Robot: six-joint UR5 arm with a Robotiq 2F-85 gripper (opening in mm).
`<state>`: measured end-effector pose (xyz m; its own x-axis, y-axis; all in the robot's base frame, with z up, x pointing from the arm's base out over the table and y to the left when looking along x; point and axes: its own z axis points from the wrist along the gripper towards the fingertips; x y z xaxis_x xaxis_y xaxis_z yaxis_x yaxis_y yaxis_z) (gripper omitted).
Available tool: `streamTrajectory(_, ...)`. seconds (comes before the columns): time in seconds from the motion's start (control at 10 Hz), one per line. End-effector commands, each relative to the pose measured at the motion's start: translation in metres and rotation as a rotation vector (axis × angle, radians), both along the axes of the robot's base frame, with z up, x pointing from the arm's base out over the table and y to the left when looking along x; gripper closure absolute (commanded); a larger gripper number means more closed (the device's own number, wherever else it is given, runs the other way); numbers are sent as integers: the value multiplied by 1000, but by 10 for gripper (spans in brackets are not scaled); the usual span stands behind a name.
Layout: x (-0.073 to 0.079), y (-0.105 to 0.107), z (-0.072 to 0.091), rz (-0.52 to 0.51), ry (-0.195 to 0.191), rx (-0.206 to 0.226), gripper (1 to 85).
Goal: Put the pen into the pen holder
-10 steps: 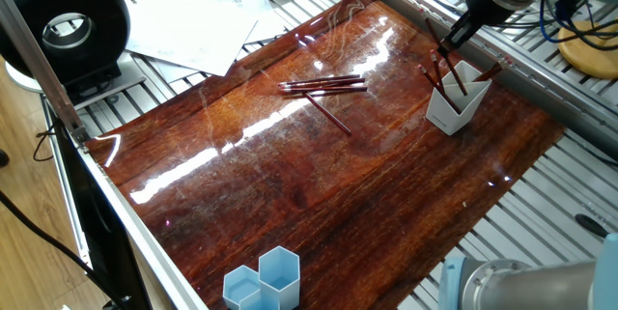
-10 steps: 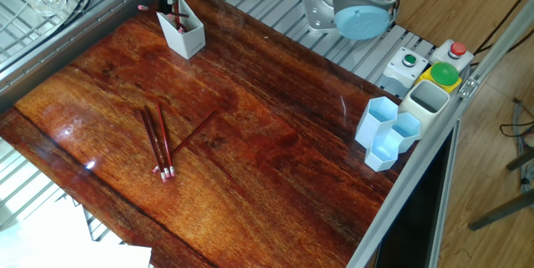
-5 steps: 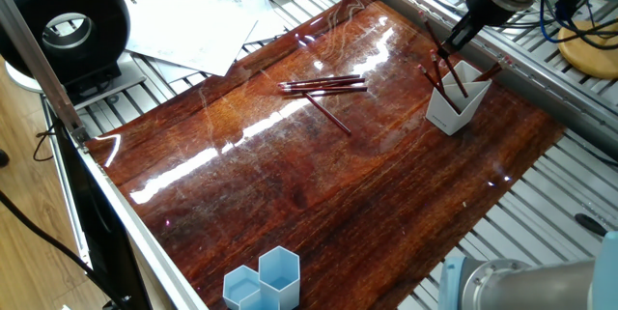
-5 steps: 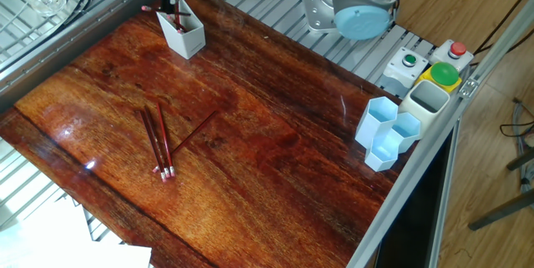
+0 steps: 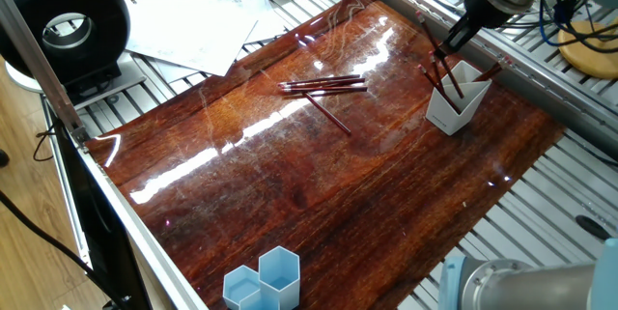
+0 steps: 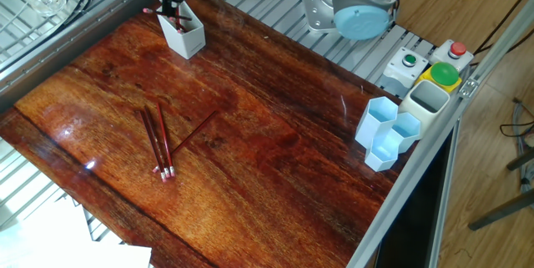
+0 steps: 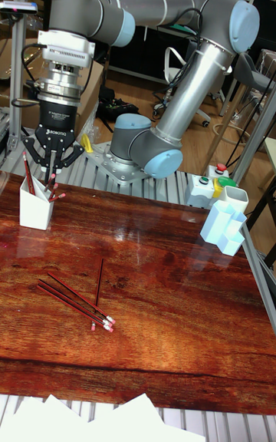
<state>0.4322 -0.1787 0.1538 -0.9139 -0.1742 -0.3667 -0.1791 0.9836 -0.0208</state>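
Little has shifted since the earlier frame: the end effector (image 7: pixel 52 162) remains directly above the pen holder (image 7: pixel 35 210), fingers closed, a pen (image 7: pixel 27 172) already inside, so ease straight down to avoid tipping it, four pens (image 7: pixel 77 303) awaiting on the tabletop (image 7: pixel 176 311).

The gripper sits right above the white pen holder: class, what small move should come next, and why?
Probably a small move down into the pen holder. The gripper hangs just over its rim, several pens already stand inside, and four pencils lie loose on the wooden table. Whether the fingers are gripping a pen is unclear.
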Motion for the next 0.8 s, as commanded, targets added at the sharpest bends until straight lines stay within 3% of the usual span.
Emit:
streamTrajectory(0.0,1,1,-5,-14,-14,10,847)
streamTrajectory(0.7,3,-2,-18,-22,-15,47,847)
